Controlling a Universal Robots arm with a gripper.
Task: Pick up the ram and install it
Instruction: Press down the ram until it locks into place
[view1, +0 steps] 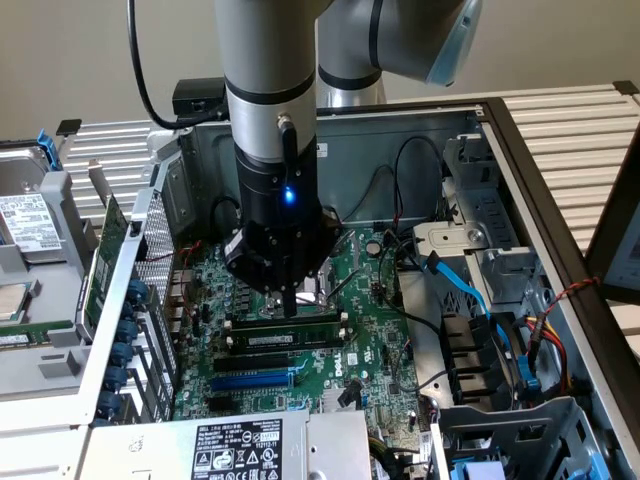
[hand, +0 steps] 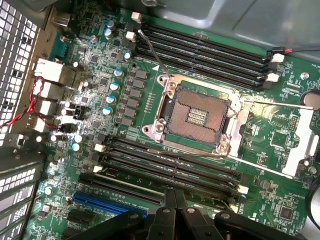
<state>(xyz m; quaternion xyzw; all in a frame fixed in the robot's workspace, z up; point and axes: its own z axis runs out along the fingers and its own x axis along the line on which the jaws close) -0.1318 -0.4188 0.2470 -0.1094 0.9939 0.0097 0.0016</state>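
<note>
The ram stands on edge in one of the long black memory slots on the motherboard, its white label facing the exterior view. My gripper hangs straight down over the slot bank, just behind the ram, with its black fingertips pressed together and nothing between them. In the wrist view the closed fingers come together over the nearer bank of memory slots. Whether the fingertips touch the ram's top edge I cannot tell.
The open CPU socket lies between two banks of slots, the farther bank by the case wall. A blue expansion slot runs next to the ram. The power supply, blue cable and drive cage crowd the sides.
</note>
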